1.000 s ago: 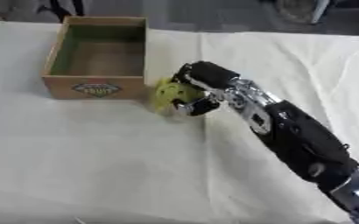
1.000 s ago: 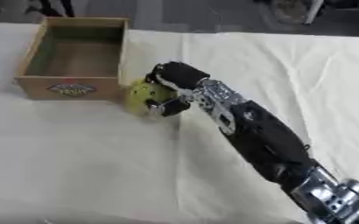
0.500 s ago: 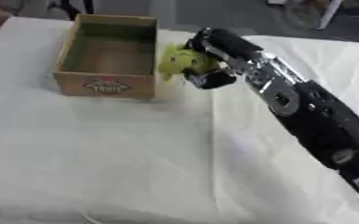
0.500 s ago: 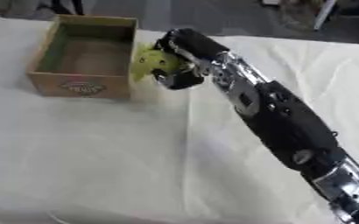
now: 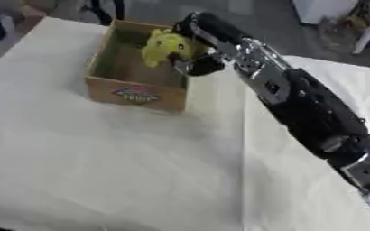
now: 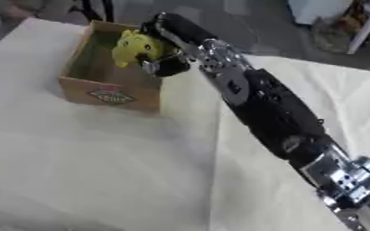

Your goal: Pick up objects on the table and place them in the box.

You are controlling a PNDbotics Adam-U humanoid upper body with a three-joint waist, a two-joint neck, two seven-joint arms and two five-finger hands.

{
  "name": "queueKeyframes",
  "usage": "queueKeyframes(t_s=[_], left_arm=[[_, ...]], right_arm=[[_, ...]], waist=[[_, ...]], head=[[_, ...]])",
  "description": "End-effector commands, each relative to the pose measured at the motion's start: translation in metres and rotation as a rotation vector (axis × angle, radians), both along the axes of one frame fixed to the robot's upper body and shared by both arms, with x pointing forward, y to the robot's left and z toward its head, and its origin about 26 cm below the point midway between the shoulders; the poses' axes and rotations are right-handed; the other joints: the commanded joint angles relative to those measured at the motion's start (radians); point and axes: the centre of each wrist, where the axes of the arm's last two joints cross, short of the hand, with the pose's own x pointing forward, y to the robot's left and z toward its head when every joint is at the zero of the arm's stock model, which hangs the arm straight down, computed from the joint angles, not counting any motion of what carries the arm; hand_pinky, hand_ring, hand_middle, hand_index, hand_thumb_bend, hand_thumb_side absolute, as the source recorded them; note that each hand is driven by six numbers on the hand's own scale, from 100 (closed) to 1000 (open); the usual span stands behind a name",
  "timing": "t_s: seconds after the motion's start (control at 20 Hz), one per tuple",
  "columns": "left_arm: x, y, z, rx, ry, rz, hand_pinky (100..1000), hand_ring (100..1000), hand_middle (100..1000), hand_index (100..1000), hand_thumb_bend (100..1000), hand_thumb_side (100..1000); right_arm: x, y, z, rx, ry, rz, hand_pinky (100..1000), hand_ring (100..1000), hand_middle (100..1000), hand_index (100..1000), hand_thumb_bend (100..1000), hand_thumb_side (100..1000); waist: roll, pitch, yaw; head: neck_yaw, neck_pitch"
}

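The tabletop (image 5: 101, 171) is lying under a pale cloth, with a crease running down the cloth near the middle of the view.

The box (image 5: 113, 92) is sitting on the tabletop at the upper left. It is an open-topped wooden box with a brown inner floor, green inner walls and a diamond-shaped label (image 5: 134, 95) on its near wall. Its inside is showing no contents on the visible part of the floor.

The toy (image 5: 164, 46), a small yellow-green object whose exact shape cannot be made out, is hanging above the box opening, over the right half of the box and near its far right corner. It is not touching the box floor. It is clear of the tabletop.

The right hand (image 5: 194, 56) is reaching in from the lower right and is positioned over the right wall of the box. Its fingers are curling round the toy and grasping it from the right side. A dark part of the hand is overlapping the top edge of the right box wall in the view; whether it is touching that wall cannot be told.

The right arm (image 5: 307, 103) is extending diagonally across the cloth from the lower right corner to the box.
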Motion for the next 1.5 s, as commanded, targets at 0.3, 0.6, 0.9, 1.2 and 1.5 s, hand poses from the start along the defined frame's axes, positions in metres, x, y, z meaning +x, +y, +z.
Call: queueKeyframes(t_s=[0.3, 0.6, 0.9, 1.2, 1.5], left_arm=[[-0.006, -0.010, 0.017, 0.000, -0.063, -0.065, 740, 729, 639, 766, 416, 473], [-0.009, -0.014, 0.022, 0.003, -0.085, -0.082, 740, 729, 639, 766, 417, 469], [-0.010, -0.015, 0.023, 0.003, -0.092, -0.089, 741, 729, 639, 766, 418, 467], [-0.010, -0.014, 0.023, 0.003, -0.091, -0.086, 741, 728, 639, 767, 421, 466], [-0.009, -0.014, 0.023, 0.004, -0.089, -0.080, 741, 728, 639, 767, 423, 466]], right_arm=[[0.020, -0.019, 0.001, 0.000, -0.023, -0.076, 356, 545, 500, 658, 100, 255], [0.028, -0.018, -0.009, -0.033, -0.045, -0.122, 471, 644, 619, 772, 100, 255], [0.030, -0.011, -0.015, -0.130, -0.014, -0.083, 944, 983, 917, 939, 100, 371], [0.028, -0.011, -0.011, -0.167, -0.033, -0.116, 958, 975, 934, 950, 100, 398], [0.026, -0.011, -0.004, -0.181, -0.068, -0.148, 1000, 1000, 997, 1000, 138, 558]], waist=[[-0.005, 0.003, 0.043], [-0.008, 0.009, 0.069], [-0.003, 0.012, 0.077], [-0.003, 0.010, 0.071], [-0.004, 0.007, 0.066]], head=[[-0.058, -0.043], [-0.073, -0.050], [-0.085, -0.048], [-0.086, -0.047], [-0.083, -0.046]])
